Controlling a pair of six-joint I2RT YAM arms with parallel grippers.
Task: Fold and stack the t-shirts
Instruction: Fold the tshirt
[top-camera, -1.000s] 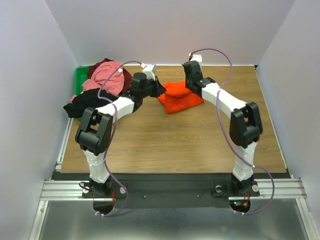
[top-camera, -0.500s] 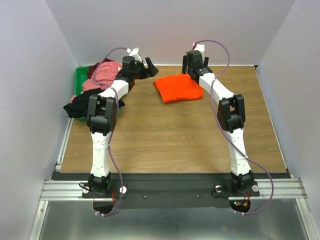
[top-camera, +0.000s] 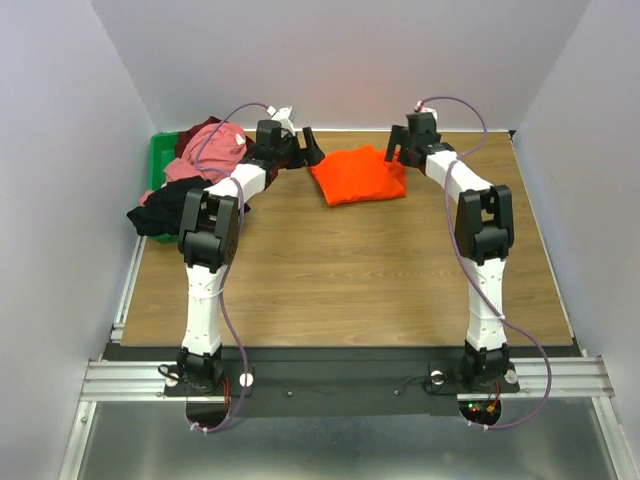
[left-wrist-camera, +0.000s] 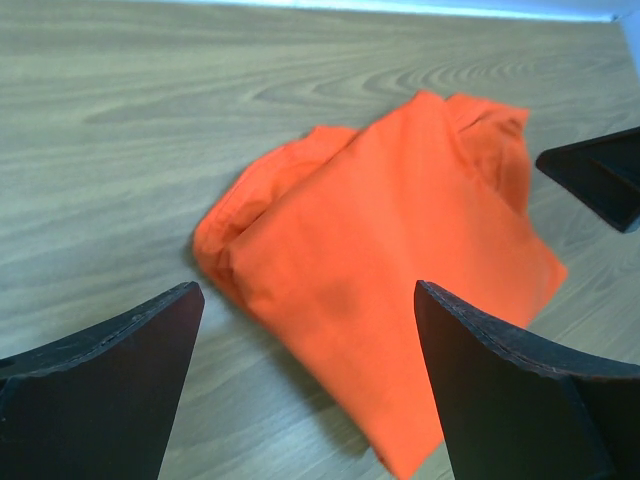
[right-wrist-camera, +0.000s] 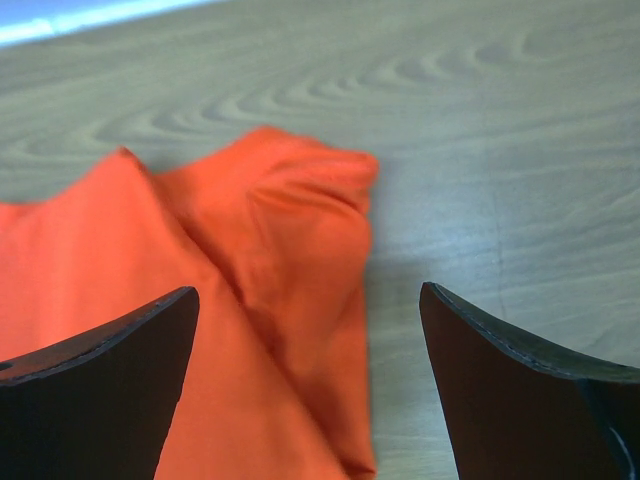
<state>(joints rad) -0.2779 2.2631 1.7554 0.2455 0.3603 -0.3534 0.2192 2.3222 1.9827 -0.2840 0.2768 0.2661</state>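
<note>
left fingers apart, empty | right fingers apart, empty | folded orange shirt on tabletop ahead of both | tip: pull back high, don't snag the fold

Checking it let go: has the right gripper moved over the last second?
Yes. The right gripper shifted rightward, toward the brown wooden table's far right corner.

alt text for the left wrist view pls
A folded bright orange t-shirt lies on a wood-grain table, seen between the two black fingers of the open left gripper at the bottom of the view. Another black finger juts in at the right edge, near the shirt's far corner.
</note>
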